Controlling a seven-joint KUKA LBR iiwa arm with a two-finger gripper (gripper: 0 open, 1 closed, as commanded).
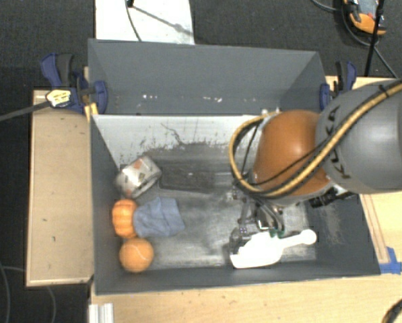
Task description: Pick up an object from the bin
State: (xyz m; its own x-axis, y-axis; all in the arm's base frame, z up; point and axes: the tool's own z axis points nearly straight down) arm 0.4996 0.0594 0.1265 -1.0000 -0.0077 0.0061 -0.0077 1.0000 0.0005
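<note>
Dark carpet surrounds a grey metal bin (201, 73), which I am watching from above and a little to one side.

At the left end of the bin four small things are gathered. Farthest from me is a dented silver cylinder (139, 175), lying tilted. Nearer than that is a small orange pumpkin shape (122, 218), touching the left edge of a crumpled blue cloth (159, 218). Nearest of the four is a plain orange ball (136, 255), just beside the near wall. The middle of the bin floor is bare, scuffed metal.

Right of centre, close to the near wall, lies a white plastic thing (261, 254) shaped like a scoop or paddle. Its broad end is to the left and a narrower handle runs off to the right, rising slightly toward the far side. Its long axis therefore runs left to right, almost parallel to the near wall.

The gripper (253, 231) hangs directly over the broad end of this white thing, on its far side, and looks very close to it or touching it. Whether the fingers are spread, pressed together or pinching the plastic, I cannot tell, because the mechanism is a dark tangle from this angle.

Above the gripper sit the wrist's rounded orange cover (285, 153) and looped cables, and the thick grey arm (376, 147) leaves to the right.

My judgement is that a grasp would need to close across the white thing's short width, near to far.
</note>
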